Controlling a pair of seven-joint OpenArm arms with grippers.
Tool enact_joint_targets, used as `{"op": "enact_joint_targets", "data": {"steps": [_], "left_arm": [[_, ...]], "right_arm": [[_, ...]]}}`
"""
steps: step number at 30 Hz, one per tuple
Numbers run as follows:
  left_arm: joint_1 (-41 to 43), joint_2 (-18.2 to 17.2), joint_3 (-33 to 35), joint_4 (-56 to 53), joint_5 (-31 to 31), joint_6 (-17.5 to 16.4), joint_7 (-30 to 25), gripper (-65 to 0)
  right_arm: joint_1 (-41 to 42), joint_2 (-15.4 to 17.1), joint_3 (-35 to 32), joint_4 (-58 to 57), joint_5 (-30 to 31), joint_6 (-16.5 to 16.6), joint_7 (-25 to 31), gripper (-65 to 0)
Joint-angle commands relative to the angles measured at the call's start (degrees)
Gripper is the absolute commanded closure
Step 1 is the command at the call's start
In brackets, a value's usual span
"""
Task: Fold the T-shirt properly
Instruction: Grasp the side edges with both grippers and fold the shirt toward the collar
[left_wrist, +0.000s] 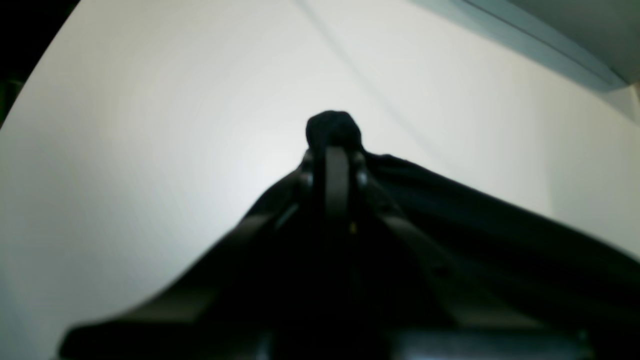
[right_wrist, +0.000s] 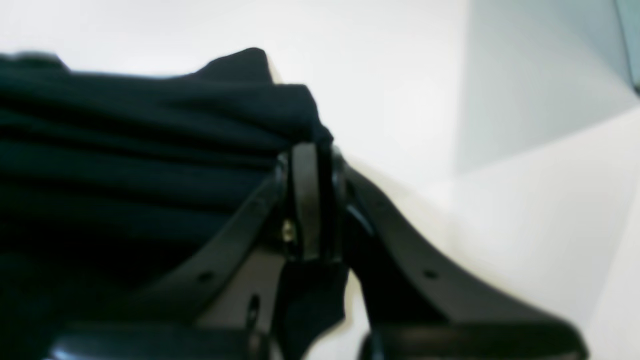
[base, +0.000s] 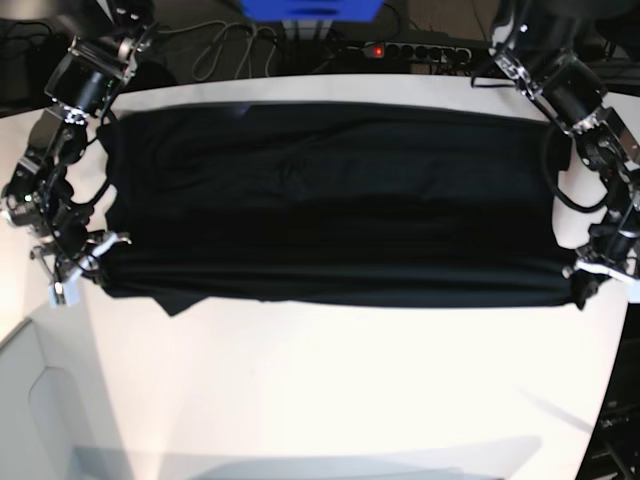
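While your left gripper (base: 580, 300) and right gripper (base: 98, 275) pinch the black shirt's (base: 330, 220) corners, closed tight, move both evenly, keeping its edge taut.

The shirt (base: 330, 190) is soft black cloth, matt all over, drawn into smooth ridges in places. Under it the table (base: 350, 390) looks smooth and pale, with a faint satin sheen. Both arms, the left one (base: 590, 150) and the right one (base: 70, 170), mix dark, matt-looking parts with bright ones that shine like bare metal.
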Motion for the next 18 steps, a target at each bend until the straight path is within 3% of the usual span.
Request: {"op": "enact_joint_targets", "data": {"steps": [1, 9, 13, 18], "left_arm": [[0.9, -1.6, -0.2, 2.6, -1.3, 0.3, -2.1, -0.1], [12.6, -0.2, -1.0, 10.9, -5.7, 0.3, -2.5, -0.1], [15.7, 2.2, -3.5, 14.2, -5.2, 0.2, -2.5, -0.1], [19.4, 2.5, -3.5, 15.0, -5.2, 0.2, -2.5, -0.1]], "right_arm": [[-0.8, 1.2, 1.5, 2.6, -0.4, -0.4, 1.2, 0.0], [-10.1, -2.5, 6.3, 11.8, -0.3, -0.4, 1.2, 0.0], [-13.4, -4.3, 8.2, 13.5, -0.3, -0.4, 1.2, 0.0], [-16.5, -5.4, 8.5, 13.2, -0.5, -0.4, 1.2, 0.0]]}}
